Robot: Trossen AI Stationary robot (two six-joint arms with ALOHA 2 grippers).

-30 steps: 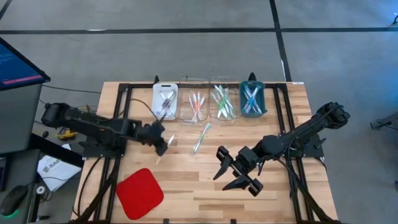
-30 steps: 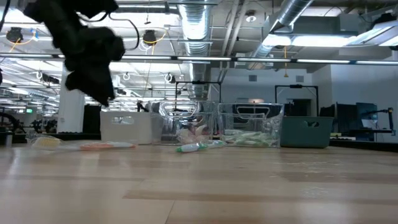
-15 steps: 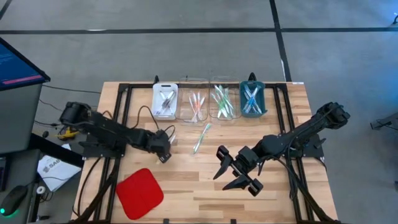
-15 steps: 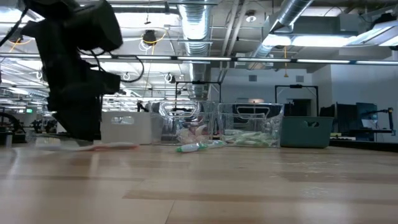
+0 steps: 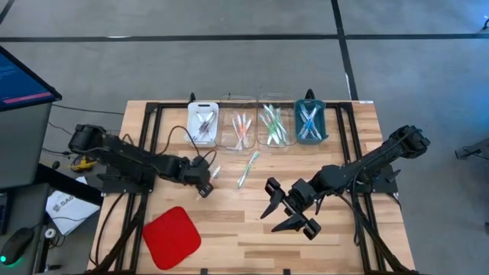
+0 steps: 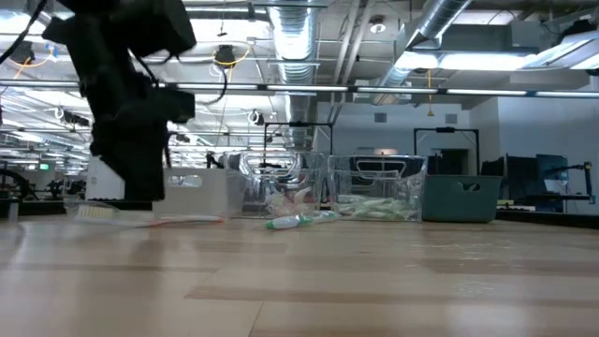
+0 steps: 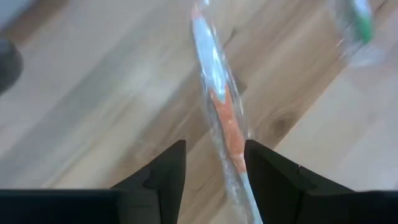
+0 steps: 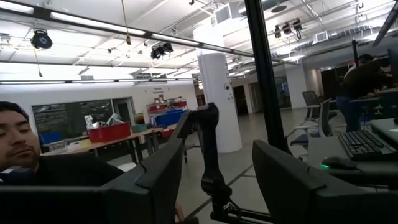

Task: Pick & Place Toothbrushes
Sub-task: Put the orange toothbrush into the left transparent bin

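Observation:
An orange-accented toothbrush (image 7: 222, 118) lies flat on the table, wrapped in clear film. In the low view the orange toothbrush (image 6: 159, 220) rests lengthwise with its head toward the picture's left. My left gripper (image 5: 205, 183) is down at it, open, one finger on either side of its handle (image 7: 214, 168). A green toothbrush (image 5: 247, 168) lies loose before the trays. More toothbrushes lie in the white tray (image 5: 203, 122), two clear trays (image 5: 238, 130) (image 5: 273, 128) and the teal tray (image 5: 309, 122). My right gripper (image 5: 286, 210) waits open above the table's right half. My left gripper comes down from above, its fingers set across the orange toothbrush's handle. The handle (image 7: 239, 168) runs close along one finger (image 7: 267, 180). I cannot tell whether that finger touches it. The toothbrush lies flat on the wood.
A red square pad (image 5: 172, 237) lies near the table's near left corner. The four trays stand in a row along the far edge. Bare wood lies between the arms. In the right wrist view a person (image 8: 37, 162) sits in the room beyond.
My left gripper has come down from above the table to the tabletop at the orange toothbrush, then edged a little toward the right. The toothbrush has slid slightly along the table the same way. My right arm has kept still.

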